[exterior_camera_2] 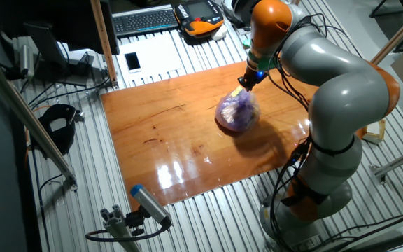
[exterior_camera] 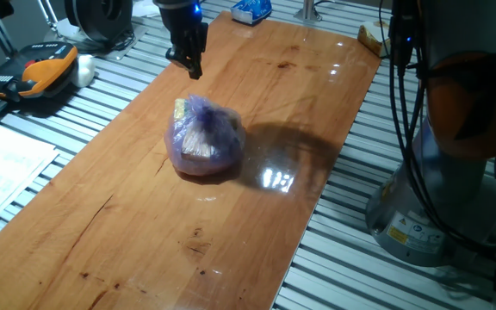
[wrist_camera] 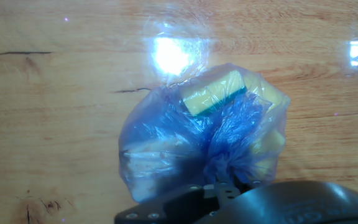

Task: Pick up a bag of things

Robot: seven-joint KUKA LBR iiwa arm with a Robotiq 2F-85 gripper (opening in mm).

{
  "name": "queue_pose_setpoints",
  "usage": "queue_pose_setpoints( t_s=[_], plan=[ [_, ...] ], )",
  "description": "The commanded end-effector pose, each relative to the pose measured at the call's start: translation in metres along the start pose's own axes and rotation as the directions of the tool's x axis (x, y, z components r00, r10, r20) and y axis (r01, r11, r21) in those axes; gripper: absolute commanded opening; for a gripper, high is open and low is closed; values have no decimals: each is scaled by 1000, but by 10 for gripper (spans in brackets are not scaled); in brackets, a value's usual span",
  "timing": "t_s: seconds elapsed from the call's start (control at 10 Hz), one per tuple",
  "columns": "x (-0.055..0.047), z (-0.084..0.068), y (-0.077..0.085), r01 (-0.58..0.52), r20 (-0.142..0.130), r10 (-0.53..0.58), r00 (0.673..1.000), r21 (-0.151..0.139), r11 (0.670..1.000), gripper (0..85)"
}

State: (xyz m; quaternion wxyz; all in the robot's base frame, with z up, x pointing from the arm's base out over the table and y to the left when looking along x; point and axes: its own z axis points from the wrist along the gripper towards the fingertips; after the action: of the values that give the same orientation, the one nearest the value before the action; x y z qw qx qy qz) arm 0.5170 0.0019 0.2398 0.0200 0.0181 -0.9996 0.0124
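Note:
The bag of things [exterior_camera: 205,138] is a roundish translucent purple plastic bag, gathered at the top, with yellowish items showing through. It rests on the wooden table [exterior_camera: 145,232] near the middle. It also shows in the other fixed view [exterior_camera_2: 238,112] and in the middle of the hand view [wrist_camera: 197,143]. My gripper [exterior_camera: 195,69] hangs above the table just beyond the bag, apart from it. Its fingers look closed together and hold nothing. In the other fixed view the gripper [exterior_camera_2: 247,80] is right above the bag's far edge. In the hand view only the gripper's dark body [wrist_camera: 229,202] shows.
A small blue-and-white packet [exterior_camera: 251,10] lies at the table's far end. An orange teach pendant [exterior_camera: 46,69] and papers lie off the table on the left. The arm's base [exterior_camera: 437,172] and cables stand at the right. A keyboard [exterior_camera_2: 142,21] and a phone [exterior_camera_2: 132,61] lie beyond the table.

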Motion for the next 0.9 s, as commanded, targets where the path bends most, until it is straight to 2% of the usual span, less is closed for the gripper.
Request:
queue_pose_setpoints(
  t_s=[0.0,0.3,0.4,0.6,0.7,0.8],
  plan=[
    [0,1,0,-1,0,1,1000,-1,1000,340],
    [3,5,-1,-15,11,15,1000,-1,1000,340],
    [5,8,-1,-21,18,21,1000,1,1000,510],
    [10,21,-1,-41,41,41,998,-1,999,510],
    [11,25,0,-42,40,42,998,-3,999,510],
    [11,27,2,-51,26,51,998,-3,999,510]
  ],
)
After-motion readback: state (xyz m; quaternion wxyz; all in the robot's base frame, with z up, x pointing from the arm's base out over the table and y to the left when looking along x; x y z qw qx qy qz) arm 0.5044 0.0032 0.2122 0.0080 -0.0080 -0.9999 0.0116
